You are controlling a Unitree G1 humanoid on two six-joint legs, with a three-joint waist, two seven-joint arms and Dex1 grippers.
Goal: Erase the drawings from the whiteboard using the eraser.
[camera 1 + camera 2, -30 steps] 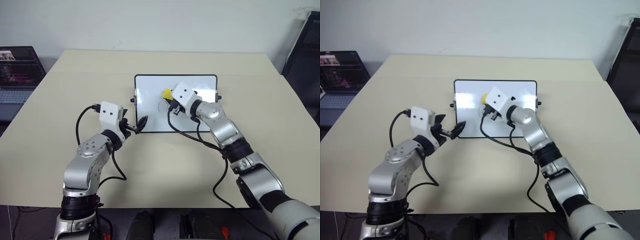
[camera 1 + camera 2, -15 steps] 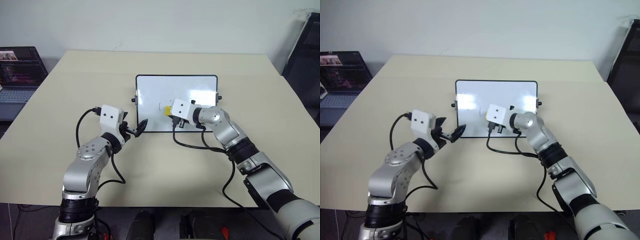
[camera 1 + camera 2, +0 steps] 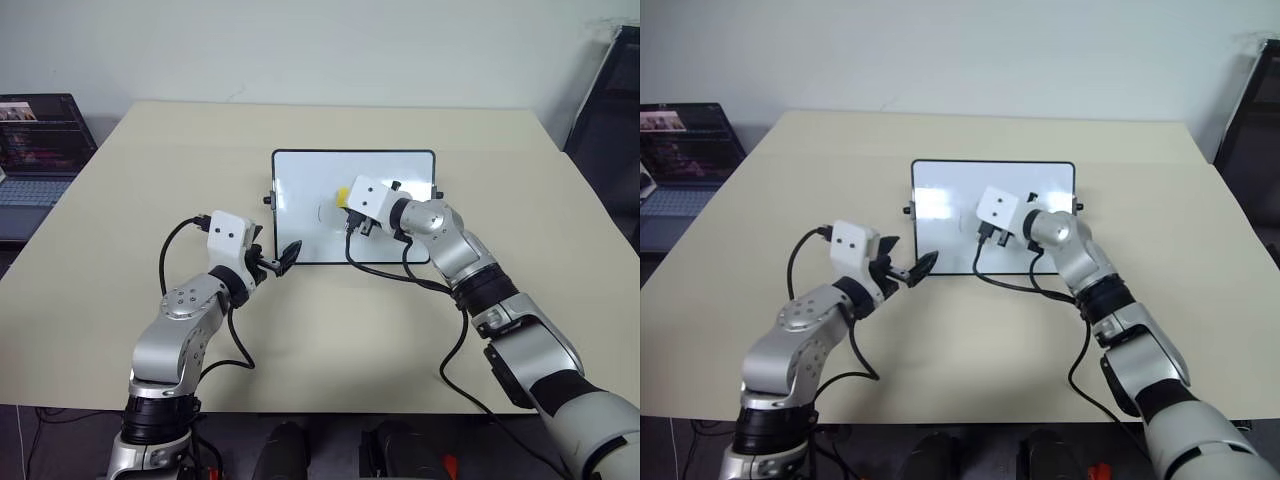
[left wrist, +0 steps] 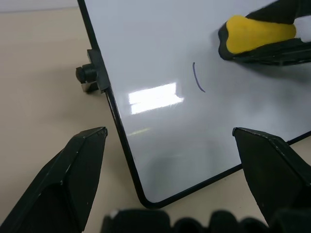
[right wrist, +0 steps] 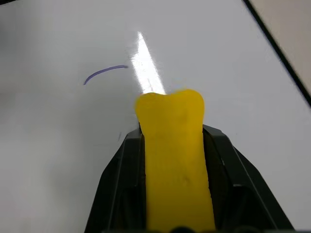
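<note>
The whiteboard [image 3: 385, 225] stands propped up on the table, black-framed with small knobs on its sides. My right gripper [image 3: 349, 207] is shut on the yellow eraser [image 3: 341, 194] and holds it over the board's middle; the eraser [image 5: 172, 160] points toward the drawings, one thin curved stroke [image 5: 104, 74] just ahead of it. That same stroke [image 4: 198, 77] lies on the glossy board beside the eraser [image 4: 257, 34]. My left gripper [image 3: 278, 257] stands open at the board's lower left corner, with the rounded corner [image 4: 146, 199] between its fingers [image 4: 73, 179].
A laptop [image 3: 35, 140] sits off the table's far left corner. A dark frame [image 3: 605, 110] stands to the right of the table. Black cables hang from both wrists above the beige tabletop [image 3: 350, 330].
My right gripper swept the eraser toward the board's lower edge and back to its middle. Only one stroke and a small faint trace remain beside it. The left gripper stayed at the corner.
</note>
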